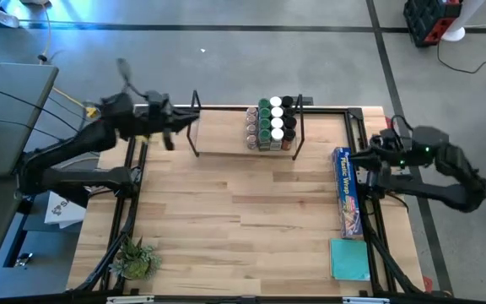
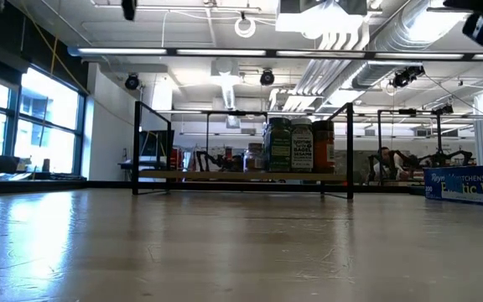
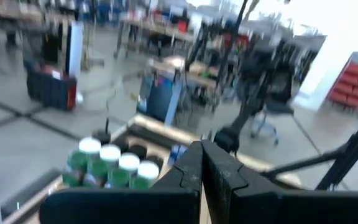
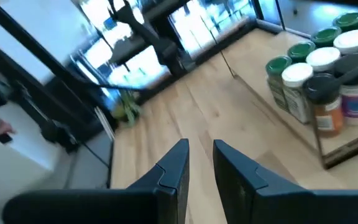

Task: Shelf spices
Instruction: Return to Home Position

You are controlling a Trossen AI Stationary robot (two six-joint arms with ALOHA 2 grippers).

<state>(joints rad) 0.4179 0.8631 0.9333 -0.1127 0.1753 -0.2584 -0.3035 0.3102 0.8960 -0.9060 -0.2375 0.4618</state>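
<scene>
The spices (image 1: 272, 124) are several small jars with green, white and dark lids. They stand close together at the right end of the shelf (image 1: 226, 143), a low wooden board with black wire end frames at the table's far middle. The low view shows the jars (image 2: 298, 144) upright on the board (image 2: 225, 176). My left gripper (image 1: 192, 119) is raised above the shelf's left end, shut and holding nothing (image 3: 202, 155). My right gripper (image 1: 354, 158) hovers at the table's right edge, right of the shelf, its fingers (image 4: 201, 149) slightly apart with nothing between them. Its wrist view shows the jars (image 4: 319, 68).
A long blue plastic-wrap box (image 1: 347, 190) lies along the right edge, with a teal flat thing (image 1: 348, 257) nearer the front. A small green plant (image 1: 135, 257) sits at the near left corner. Bare wood (image 1: 243, 219) spans the table's middle.
</scene>
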